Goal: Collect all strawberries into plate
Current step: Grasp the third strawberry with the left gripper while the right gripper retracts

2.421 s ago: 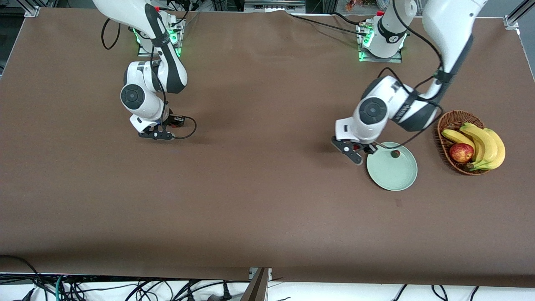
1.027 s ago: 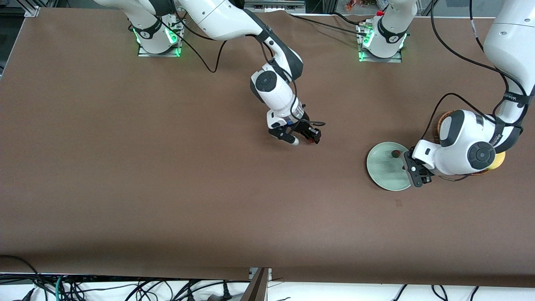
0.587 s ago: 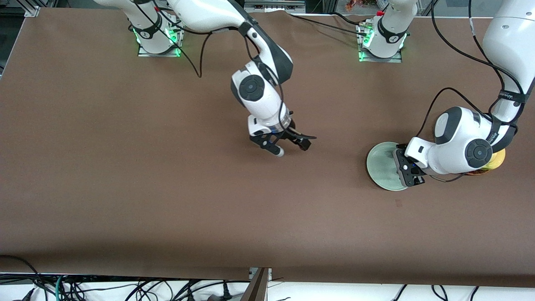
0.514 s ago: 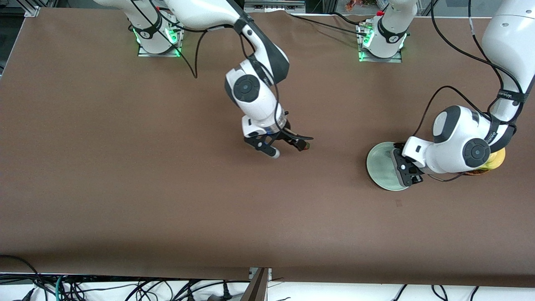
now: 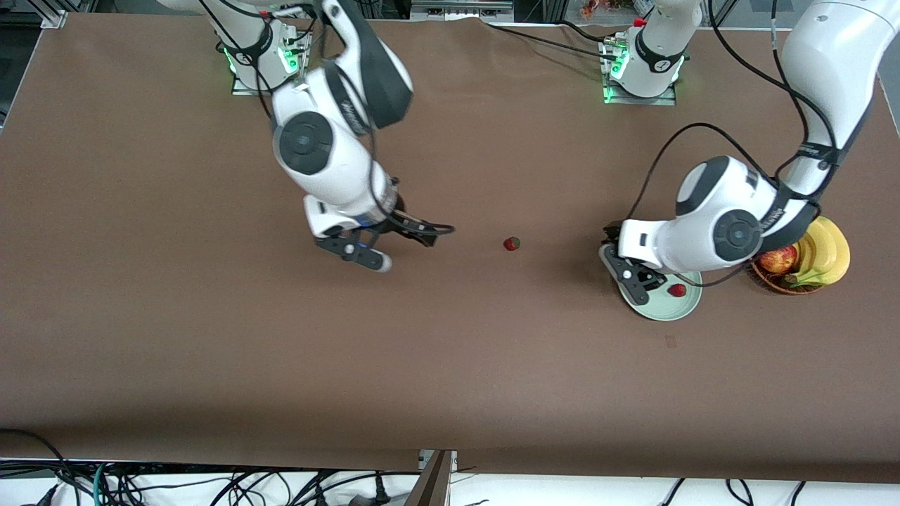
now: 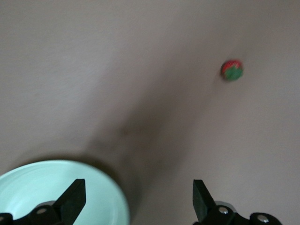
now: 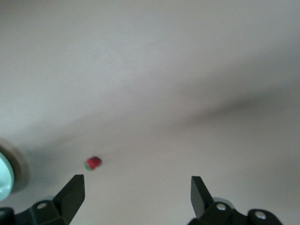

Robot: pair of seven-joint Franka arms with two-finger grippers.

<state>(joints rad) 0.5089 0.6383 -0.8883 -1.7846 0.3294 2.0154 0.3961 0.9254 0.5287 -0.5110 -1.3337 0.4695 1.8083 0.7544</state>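
We count one strawberry (image 5: 677,289) resting in the plate (image 5: 661,309), just off the middle toward the left arm's side. The left arm covers the rest of the plate, so we cannot tell whether another berry lies in there.

A second strawberry (image 5: 512,244) sits loose on the bare table (image 5: 450,365), between the two grippers and well apart from the plate, toward the right arm's end from it. The same berry shows in both wrist views (image 6: 232,70) (image 7: 93,163). We see no third berry anywhere.

Left gripper (image 5: 636,275) hangs over the plate's edge, fingers spread, nothing between them. Right gripper (image 5: 394,249) is over bare table on the right arm's side of the loose berry, fingers spread too, empty.

The basket (image 5: 770,280) with the apple (image 5: 776,259) and bananas (image 5: 826,247) stands just beside the plate, not part of the job.

Our read: at least one berry in, one clearly left to fetch, third unaccounted for. Next pick looks like the loose berry; the left gripper is the closer one.
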